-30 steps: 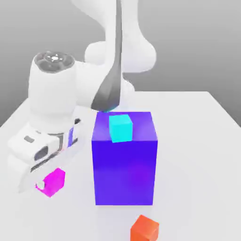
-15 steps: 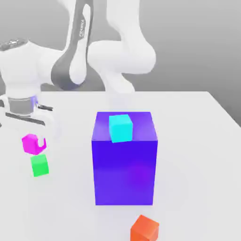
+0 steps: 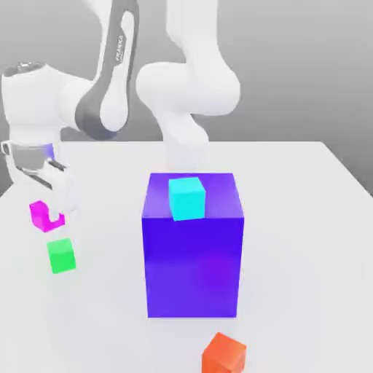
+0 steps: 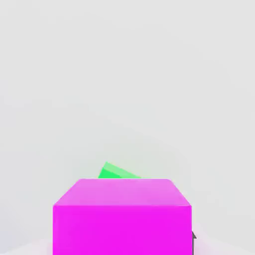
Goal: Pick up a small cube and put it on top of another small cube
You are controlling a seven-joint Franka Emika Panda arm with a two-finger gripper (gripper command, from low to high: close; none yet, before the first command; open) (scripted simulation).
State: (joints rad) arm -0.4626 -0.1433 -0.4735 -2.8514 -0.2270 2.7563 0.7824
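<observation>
Still just the magenta cube [image 3: 39, 216] in the gripper [image 3: 54, 212].

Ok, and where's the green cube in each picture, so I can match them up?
Exterior view: the green cube is toward the exterior view's left, just nearer the camera than the pink cube.
Hand view: it peeks out from behind the big-looking pink cube, which hides part of it.
Shared landmark: the pink cube, close to the green one in both pictures.
</observation>
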